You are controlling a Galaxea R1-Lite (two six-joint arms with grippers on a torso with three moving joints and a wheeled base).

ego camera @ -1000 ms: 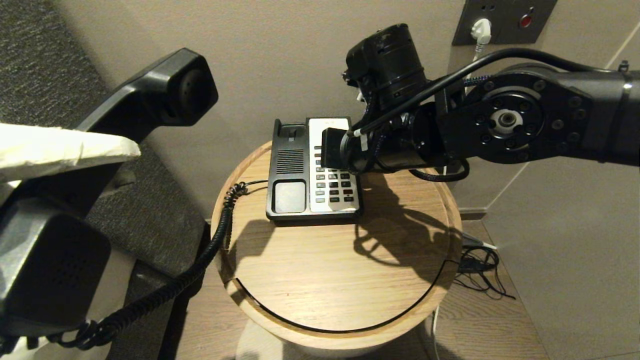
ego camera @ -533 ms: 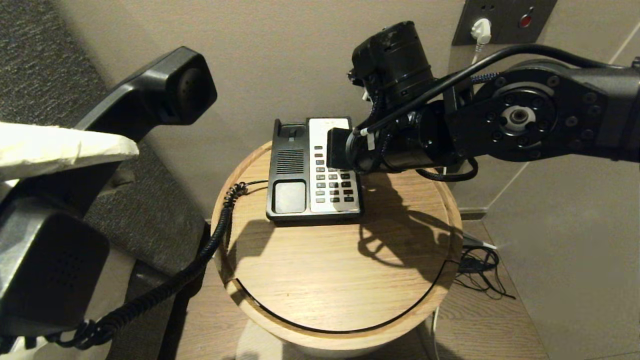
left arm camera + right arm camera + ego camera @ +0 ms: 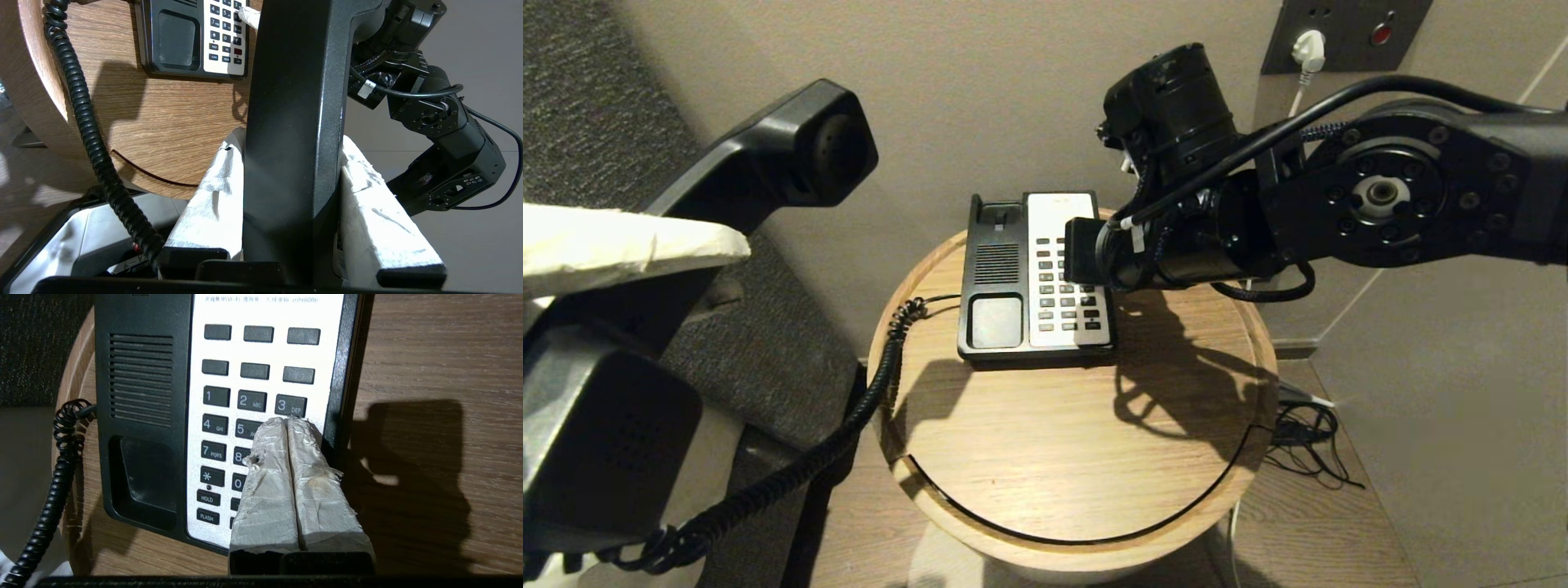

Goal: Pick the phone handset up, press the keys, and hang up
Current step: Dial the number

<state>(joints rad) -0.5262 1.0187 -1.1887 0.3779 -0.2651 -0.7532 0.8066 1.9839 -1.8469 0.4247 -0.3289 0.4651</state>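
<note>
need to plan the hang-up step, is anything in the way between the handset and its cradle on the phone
Nothing visible sits in the cradle. The right gripper, shut, is over the keys beside it, not over the cradle. The left gripper holds the phone handset off to the left.

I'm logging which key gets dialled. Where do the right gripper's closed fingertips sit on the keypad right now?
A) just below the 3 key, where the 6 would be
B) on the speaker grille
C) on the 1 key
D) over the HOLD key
A: in the right wrist view the right gripper, fingers pressed together, tips just under the 3 key among the keys.
</note>
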